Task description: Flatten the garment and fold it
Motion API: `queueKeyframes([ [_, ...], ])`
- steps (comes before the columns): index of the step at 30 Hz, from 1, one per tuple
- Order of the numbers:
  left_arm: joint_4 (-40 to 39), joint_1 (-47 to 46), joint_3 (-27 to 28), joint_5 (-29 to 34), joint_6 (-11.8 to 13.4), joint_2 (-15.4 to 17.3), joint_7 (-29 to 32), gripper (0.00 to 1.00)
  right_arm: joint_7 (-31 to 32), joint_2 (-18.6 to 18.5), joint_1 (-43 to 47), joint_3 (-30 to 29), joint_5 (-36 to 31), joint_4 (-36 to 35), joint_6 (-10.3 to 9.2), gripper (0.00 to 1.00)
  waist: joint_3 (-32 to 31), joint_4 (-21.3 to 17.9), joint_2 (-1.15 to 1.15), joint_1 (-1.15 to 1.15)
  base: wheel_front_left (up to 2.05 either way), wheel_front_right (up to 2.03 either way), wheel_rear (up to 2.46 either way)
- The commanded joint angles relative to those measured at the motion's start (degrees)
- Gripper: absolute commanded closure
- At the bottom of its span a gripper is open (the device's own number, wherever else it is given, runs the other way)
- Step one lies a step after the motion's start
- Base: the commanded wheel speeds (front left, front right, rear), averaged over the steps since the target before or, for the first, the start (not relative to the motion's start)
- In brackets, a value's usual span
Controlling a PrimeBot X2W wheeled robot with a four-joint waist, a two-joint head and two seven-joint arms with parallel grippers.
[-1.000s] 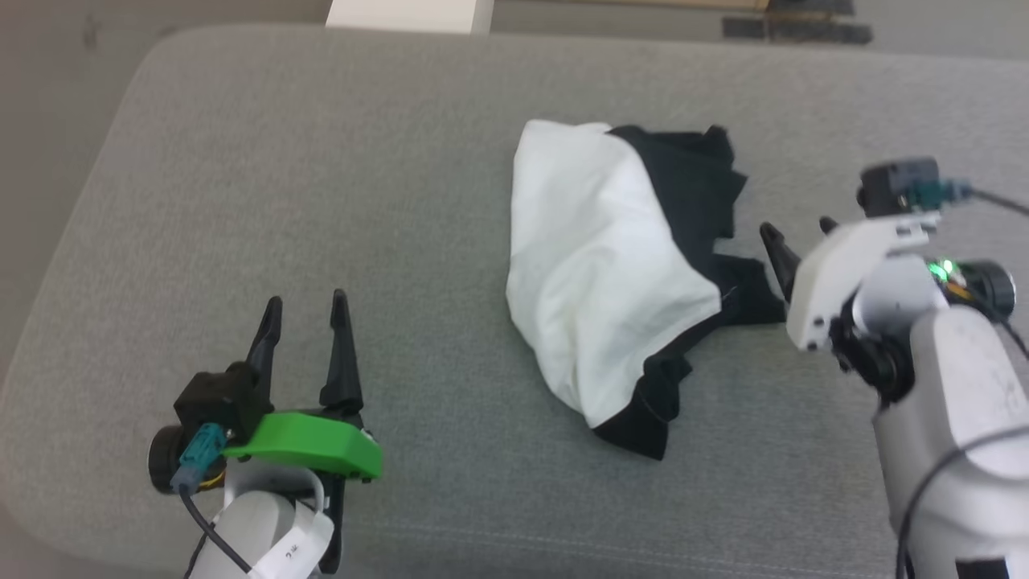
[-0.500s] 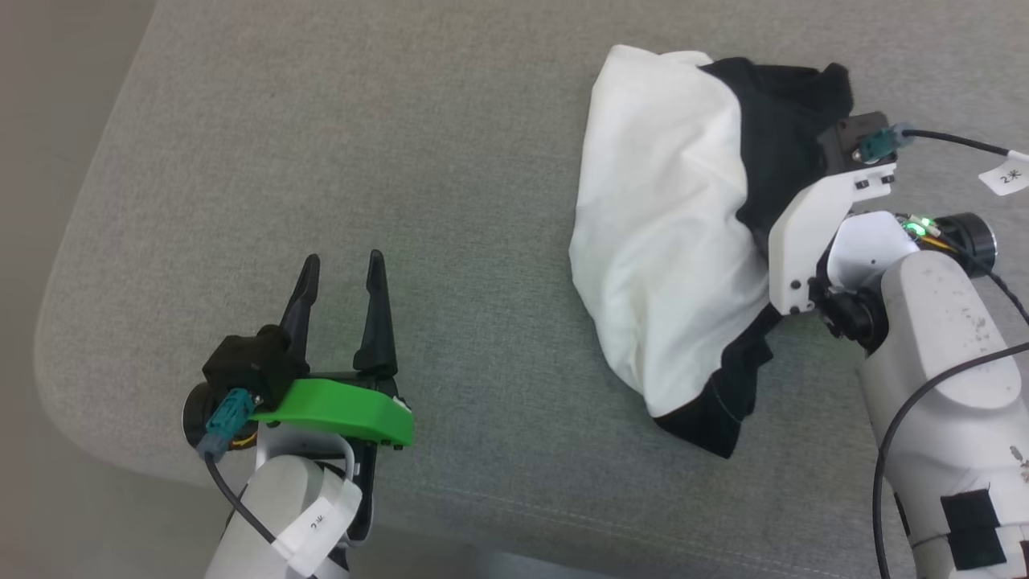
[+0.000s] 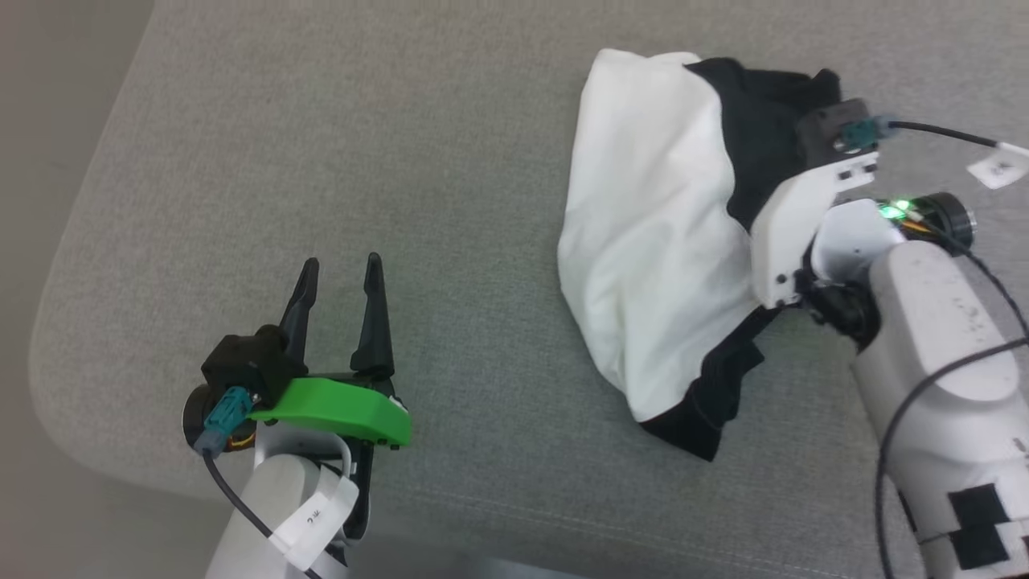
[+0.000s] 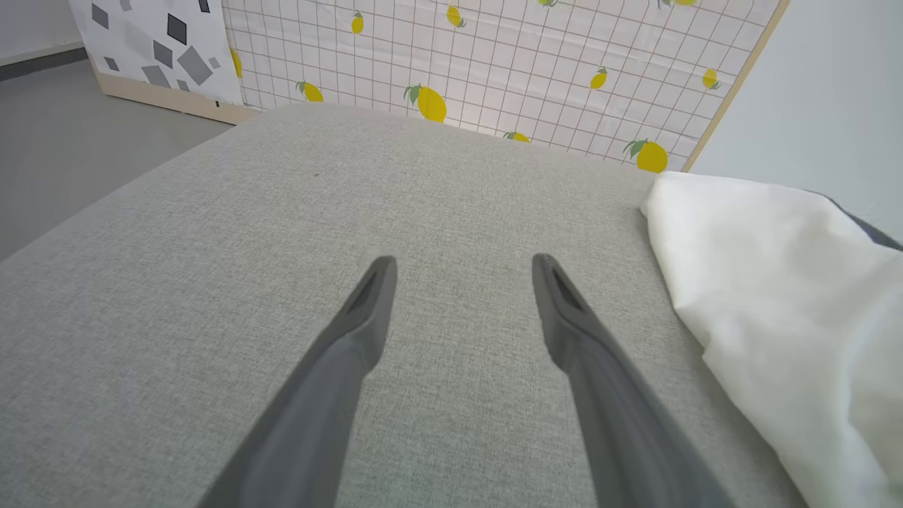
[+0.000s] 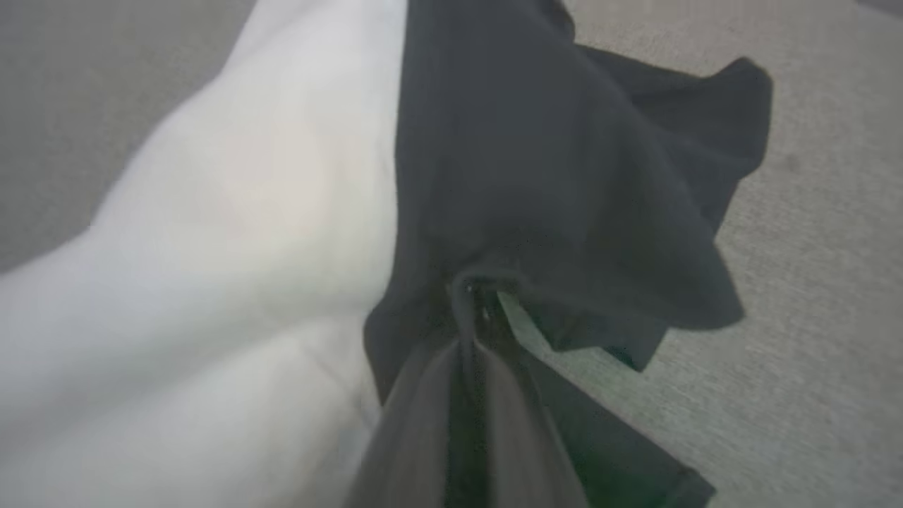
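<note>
The right gripper (image 5: 480, 300) is clamped on a bunched fold of black fabric at the right side of the garment (image 3: 643, 241), cloth pinched at its fingertips. The left gripper (image 3: 342, 261) hangs spread and empty, well apart from the cloth, over the grey cushion (image 3: 321, 121). The pinch seems to catch several layers at once, so a pull may drag the whole heap instead of spreading it, or the small bite may slip free. The garment lies crumpled on the cushion's right part, its long axis running far to near, white panel toward the robot's left, black to the right; which end is the collar cannot be told.
</note>
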Motion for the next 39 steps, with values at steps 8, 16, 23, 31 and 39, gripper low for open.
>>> queueKeyframes([
  [8,1.0,1.9,1.1,0.9,-1.2,-0.2,-0.3,0.00,-1.6,-7.4,5.9,-14.9,3.1,-9.8,-0.09,1.00,-6.8,-5.6,0.00,-0.01,0.00,0.00,0.00],
  [16,2.2,2.1,0.4,0.4,-1.9,-0.5,-0.3,0.00,1.2,-4.9,22.2,-37.2,-1.4,-15.1,-0.09,1.00,-7.9,-6.1,0.00,-0.01,0.00,0.00,0.00],
  [23,3.9,2.8,0.2,-0.4,-2.1,-0.3,-0.1,0.00,0.5,2.4,29.0,-41.0,-1.2,-17.2,-0.09,0.00,-9.2,-7.5,0.00,-0.01,0.00,0.00,0.00],
  [31,4.1,2.5,-1.3,-3.5,-2.8,-0.7,2.7,0.00,-7.6,4.5,29.9,-43.9,5.3,-26.3,-0.09,0.00,-11.6,-9.4,0.00,-0.01,0.00,0.00,0.00],
  [39,6.5,-5.9,-11.9,-7.4,-1.8,-1.2,21.2,0.00,-8.6,4.7,33.2,-45.9,6.7,-29.3,-0.09,0.00,-11.3,-12.4,0.00,-0.01,0.00,0.00,0.00],
])
